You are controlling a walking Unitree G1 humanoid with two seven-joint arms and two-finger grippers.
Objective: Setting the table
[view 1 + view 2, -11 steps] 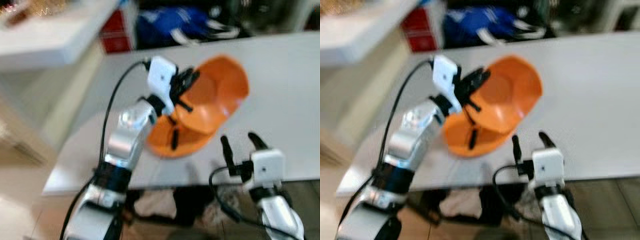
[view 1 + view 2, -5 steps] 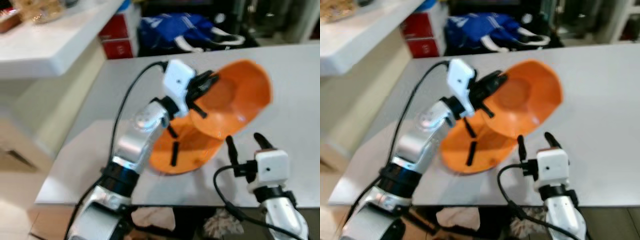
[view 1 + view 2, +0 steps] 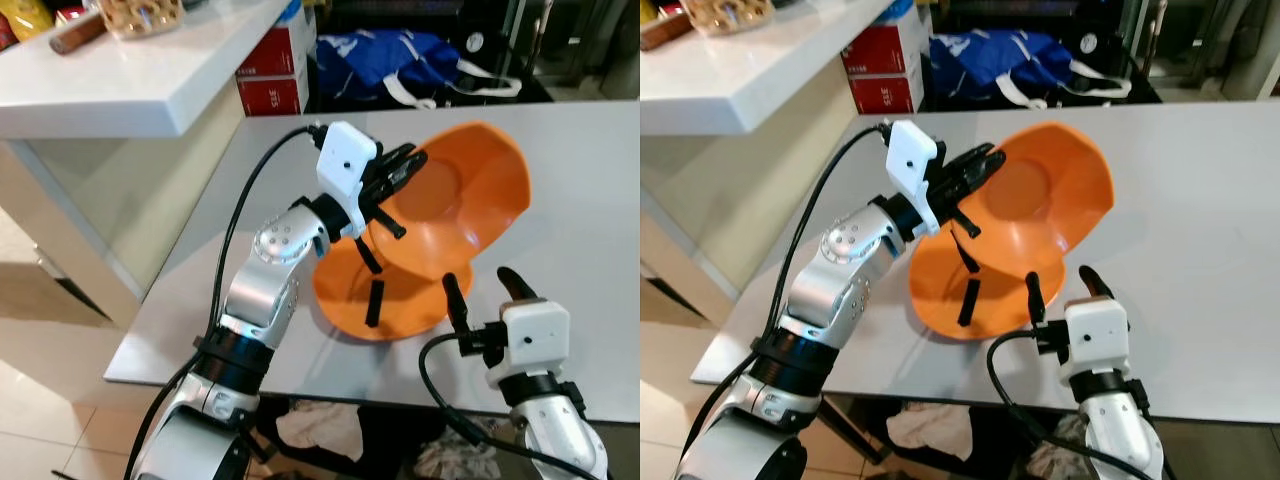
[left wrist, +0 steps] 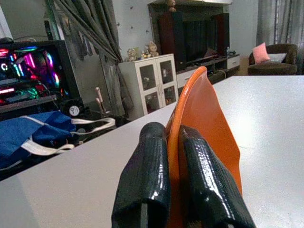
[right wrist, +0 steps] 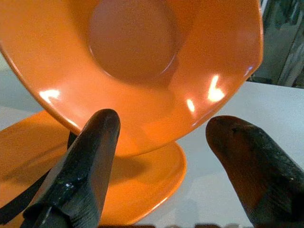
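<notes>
Two orange dishes sit near the front edge of the grey counter. One is a flat orange plate lying on the counter. The other is an orange bowl, tipped up on its side above the plate. The left hand pinches the bowl's rim between its two black fingers, one finger on each side. Its silver arm reaches up from the front edge, bent at the elbow. The right hand is at the front edge, just beside the plate, fingers spread and holding nothing.
</notes>
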